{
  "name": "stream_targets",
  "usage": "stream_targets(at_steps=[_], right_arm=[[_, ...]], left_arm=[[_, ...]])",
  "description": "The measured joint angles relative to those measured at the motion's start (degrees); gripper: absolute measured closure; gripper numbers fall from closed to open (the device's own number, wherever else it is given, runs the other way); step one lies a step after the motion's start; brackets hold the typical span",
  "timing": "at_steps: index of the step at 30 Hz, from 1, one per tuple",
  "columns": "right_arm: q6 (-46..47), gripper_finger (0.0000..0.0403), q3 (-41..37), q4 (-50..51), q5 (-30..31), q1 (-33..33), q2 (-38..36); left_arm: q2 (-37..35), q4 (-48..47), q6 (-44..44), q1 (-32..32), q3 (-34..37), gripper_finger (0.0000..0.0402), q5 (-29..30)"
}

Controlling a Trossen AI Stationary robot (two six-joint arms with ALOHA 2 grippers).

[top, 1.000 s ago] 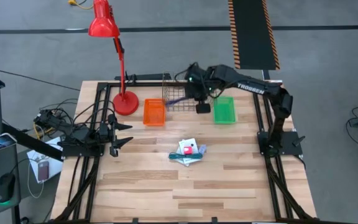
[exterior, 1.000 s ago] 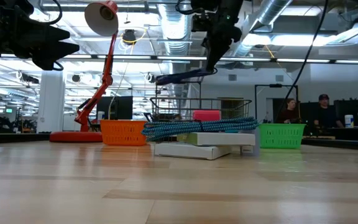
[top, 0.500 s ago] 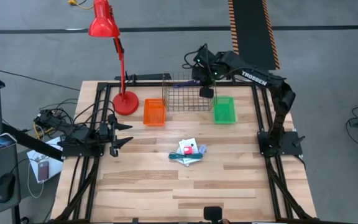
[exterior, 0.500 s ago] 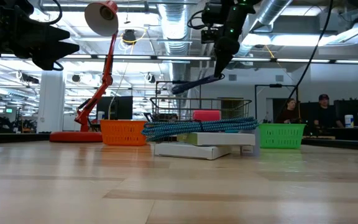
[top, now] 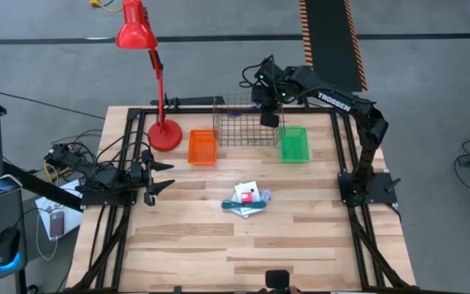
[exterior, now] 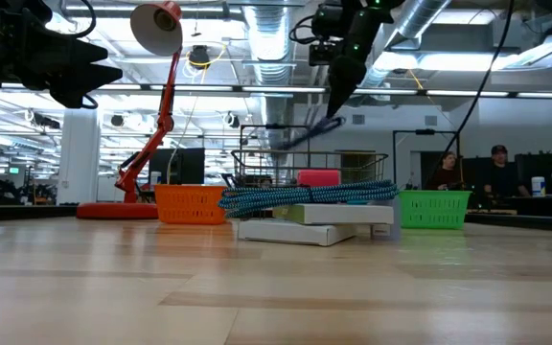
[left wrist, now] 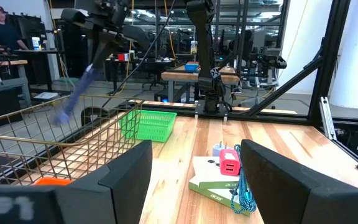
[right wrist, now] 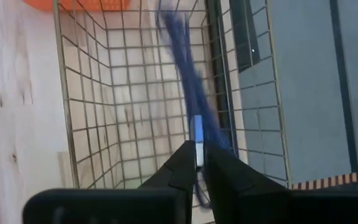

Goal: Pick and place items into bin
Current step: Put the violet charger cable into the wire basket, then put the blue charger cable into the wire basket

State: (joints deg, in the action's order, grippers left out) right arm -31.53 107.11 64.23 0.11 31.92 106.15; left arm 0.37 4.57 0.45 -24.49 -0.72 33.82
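The right gripper (right wrist: pixel 196 163) hangs above the wire-mesh bin (top: pixel 241 131) at the desk's far edge, its fingers barely parted around the long dark blue cord (right wrist: pixel 185 68), which looks to be swinging. This is the hold before the release. After that, the gripper must fetch the pile of white packets (top: pixel 246 201) mid-desk. The left gripper (top: pixel 161 175) waits spread, near the left edge.

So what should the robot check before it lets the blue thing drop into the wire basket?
1. Right claw is over the wire basket: ok.
2. Blue item hangs inside the basket walls: ok.
3. Claw has fully let go of the blue item: not yet, it is still gripped.
4. Left claw is open and waiting at the table's left edge, out of the way: ok.
5. Pile of remaining items sits mid-table, ready for the next pick: ok.
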Motion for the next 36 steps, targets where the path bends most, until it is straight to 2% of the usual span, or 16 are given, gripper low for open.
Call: stream_targets(at_steps=[6, 19, 26, 31, 36], right_arm=[[0.0, 0.0368, 0.0, 0.0, -2.3, 0.0, 0.0], [0.1, 0.0359, 0.0, -0.5, -2.3, 0.0, 0.0], [3.1, 0.0358, 0.0, 2.0, -2.2, -0.3, 0.0], [4.0, 0.0358, 0.0, 7.5, -3.9, -2.1, 0.0], [6.1, 0.0358, 0.0, 8.8, -6.1, -6.0, 0.0]], left_arm=[[0.0, 0.0, 0.0, 0.0, 0.0, 0.0168, 0.0], [0.0, 0.0, 0.0, 0.0, 0.0, 0.0168, 0.0], [0.0, 0.0, 0.0, 0.0, 0.0, 0.0168, 0.0], [0.0, 0.0, 0.0, 0.0, 0.0, 0.0168, 0.0], [0.0, 0.0, 0.0, 0.0, 0.0, 0.0168, 0.0]])
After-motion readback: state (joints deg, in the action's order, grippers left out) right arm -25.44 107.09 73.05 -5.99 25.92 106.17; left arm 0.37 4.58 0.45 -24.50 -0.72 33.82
